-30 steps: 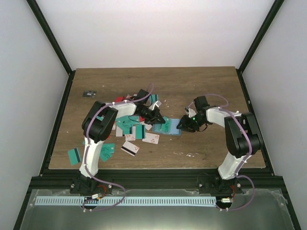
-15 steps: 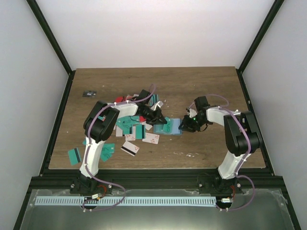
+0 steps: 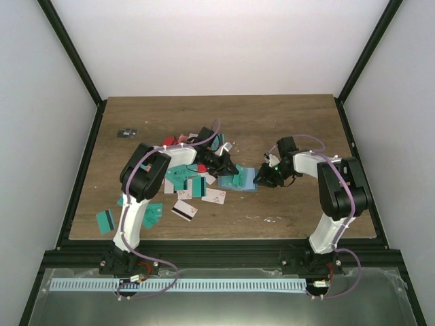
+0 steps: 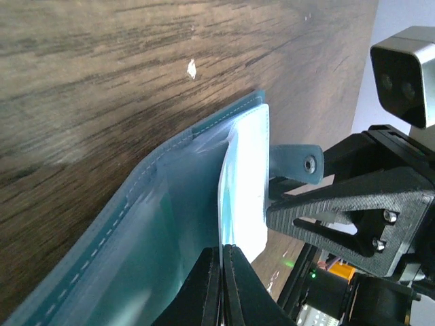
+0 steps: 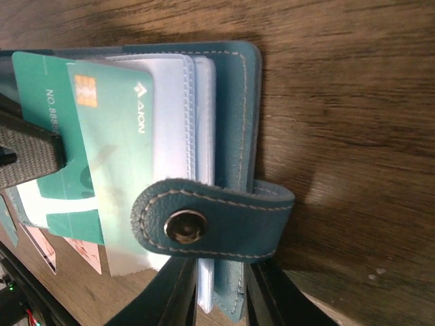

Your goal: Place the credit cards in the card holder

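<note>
Mid-insertion at frame centre: left gripper [image 4: 222, 261] pinches a card [image 5: 41, 95], its edge in the holder [image 5: 238, 102]. Right gripper [image 5: 221, 299] seems clamped on the holder's edge. Next, push the card fully home.

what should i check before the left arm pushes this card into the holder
1. Left hand shut on the teal card: ok.
2. Right hand clamping the card holder: ok.
3. Card's leading edge inside the sleeves: cannot tell.
4. Strap off the sleeves: not ok, it lies across them.
5. Holder resting on the table: ok.
</note>
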Motion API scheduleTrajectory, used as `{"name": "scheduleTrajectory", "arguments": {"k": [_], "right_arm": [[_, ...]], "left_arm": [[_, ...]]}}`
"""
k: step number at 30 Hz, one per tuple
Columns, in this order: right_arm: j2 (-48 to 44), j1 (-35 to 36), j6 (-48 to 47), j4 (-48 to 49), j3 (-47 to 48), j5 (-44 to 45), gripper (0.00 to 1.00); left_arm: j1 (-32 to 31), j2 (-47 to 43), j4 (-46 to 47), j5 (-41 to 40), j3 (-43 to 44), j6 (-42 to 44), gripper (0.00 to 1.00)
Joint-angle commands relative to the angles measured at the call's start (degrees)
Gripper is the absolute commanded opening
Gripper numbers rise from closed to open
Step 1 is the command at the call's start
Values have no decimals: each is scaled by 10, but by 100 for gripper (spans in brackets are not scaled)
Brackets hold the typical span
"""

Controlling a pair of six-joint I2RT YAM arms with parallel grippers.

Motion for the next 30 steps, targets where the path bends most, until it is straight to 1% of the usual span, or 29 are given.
{"name": "scheduleTrajectory", "arguments": {"k": [1,3,6,19,23,26,30], "right_arm": [[11,-2,-13,21,-3,-29,22],[11,-2,-13,20,-3,-32,22],[12,-2,-13,24,-4,-38,21],[16,-3,-16,23,2,-35,22],[17,-5,-21,21,9,-31,22],[21,-7,-23,19,14,-27,22],[28,-7,-23,23,16,-31,22]], "left_arm": [[-8,22,49,-18,-12,-36,4],[-9,24,57,-18,-14,-55,4],[-12,27,62,-20,-16,-61,4],[-25,46,63,-10,-13,-62,4],[-27,55,42,-3,-3,-43,4],[-30,65,3,-4,15,-4,4],[-34,70,-4,1,21,-1,4]]}}
